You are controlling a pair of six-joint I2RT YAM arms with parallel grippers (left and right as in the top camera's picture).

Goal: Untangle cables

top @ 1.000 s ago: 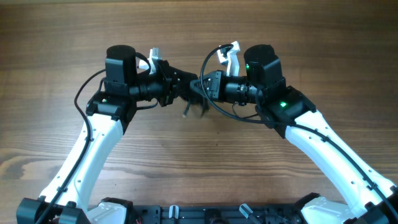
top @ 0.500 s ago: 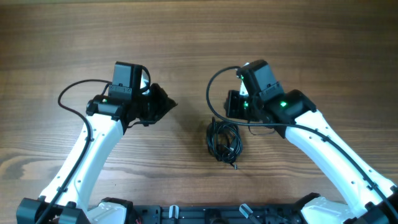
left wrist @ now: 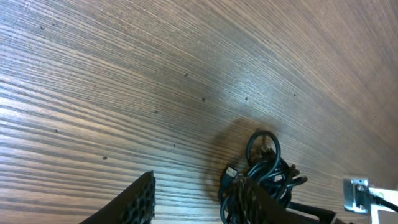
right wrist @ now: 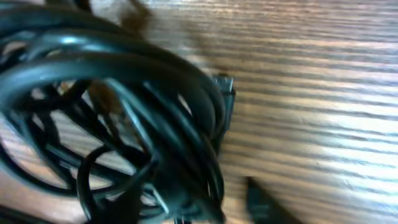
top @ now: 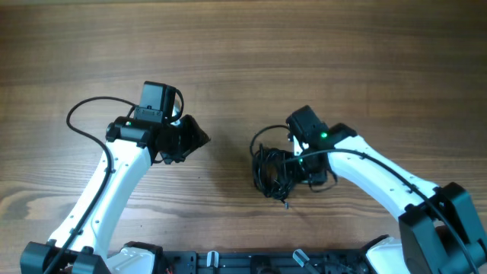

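Note:
The cables (top: 270,172) lie on the wooden table as one tight black bundle, right of centre. My right gripper (top: 298,166) is down at the bundle's right side. In the right wrist view the cables (right wrist: 124,93) fill the left half, a plug (right wrist: 224,84) sticks out, and the fingers stand apart with loops between them, blurred. My left gripper (top: 195,140) hangs well to the left of the bundle, open and empty. In its wrist view the left gripper (left wrist: 199,208) shows bare wood between its fingers (left wrist: 134,202), with the cables (left wrist: 264,165) beyond the right finger.
The left arm's own thick black wire (top: 80,114) loops out to the left. The robot base (top: 251,262) runs along the near edge. A white part of the right arm (left wrist: 360,194) shows behind the bundle in the left wrist view.
Both grippers held the bundle together in the air, then let go. It dropped onto the table. The left gripper drew back left; the right one came down beside the bundle, both jaws widening.

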